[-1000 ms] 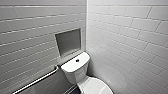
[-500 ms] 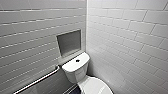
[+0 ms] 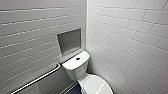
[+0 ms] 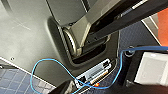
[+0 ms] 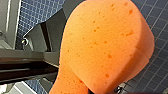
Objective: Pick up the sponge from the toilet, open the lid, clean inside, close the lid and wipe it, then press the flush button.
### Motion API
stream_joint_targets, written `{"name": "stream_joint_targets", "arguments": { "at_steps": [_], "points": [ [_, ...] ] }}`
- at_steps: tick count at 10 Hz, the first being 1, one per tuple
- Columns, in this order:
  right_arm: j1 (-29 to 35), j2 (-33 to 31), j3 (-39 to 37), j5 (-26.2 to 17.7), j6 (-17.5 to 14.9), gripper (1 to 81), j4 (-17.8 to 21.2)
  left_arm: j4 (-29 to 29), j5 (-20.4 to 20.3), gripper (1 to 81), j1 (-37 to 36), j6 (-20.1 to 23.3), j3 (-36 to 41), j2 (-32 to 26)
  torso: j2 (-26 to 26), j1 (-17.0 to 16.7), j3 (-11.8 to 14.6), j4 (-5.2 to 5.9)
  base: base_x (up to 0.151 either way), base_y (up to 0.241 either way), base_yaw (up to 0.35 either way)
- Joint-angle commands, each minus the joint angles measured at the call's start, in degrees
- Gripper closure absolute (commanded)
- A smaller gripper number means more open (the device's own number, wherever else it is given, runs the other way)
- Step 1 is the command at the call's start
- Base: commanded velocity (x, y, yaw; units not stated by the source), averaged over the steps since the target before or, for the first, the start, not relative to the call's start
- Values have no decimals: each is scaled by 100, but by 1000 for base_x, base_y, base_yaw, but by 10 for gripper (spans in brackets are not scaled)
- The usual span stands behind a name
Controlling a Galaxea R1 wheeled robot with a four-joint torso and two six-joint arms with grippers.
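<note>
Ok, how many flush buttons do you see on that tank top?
1: the flush button, a dark round spot in the middle of the toilet tank top, just below the wall niche.

A blue cable [image 4: 147, 48] loops over the dark grey shell [image 4: 25, 37]. Beside the cable sits a pale circuit strip [image 4: 96, 72] with a red light [image 4: 95, 85].

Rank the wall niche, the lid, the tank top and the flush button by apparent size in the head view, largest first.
Wall niche and lid: about alike; the lid is cut by the picture's edge and nearer, so unranked.
Then the tank top.
Smallest: the flush button.
</note>
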Motion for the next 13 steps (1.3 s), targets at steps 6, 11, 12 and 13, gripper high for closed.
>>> {"name": "stream_joint_targets", "arguments": {
  "at_steps": [6,11,12,13],
  "points": [
    [-16,-28,-81,-192,-17,811,-261,-68,434,10,-179,-35,-242,108,879,-590,551,0,0,0,0],
    [-139,121,-81,-209,-8,811,-516,-156,443,10,-320,-519,-1622,758,1511,-1012,590,0,0,0,0],
    [-139,139,-81,-209,-8,811,-524,-156,434,10,-320,-519,-1622,758,1561,-1047,918,0,0,0,0],
    [-139,156,-81,-209,0,811,-568,-156,434,10,-320,-510,-1622,750,1690,-1130,961,0,0,0,0]
  ]
}}
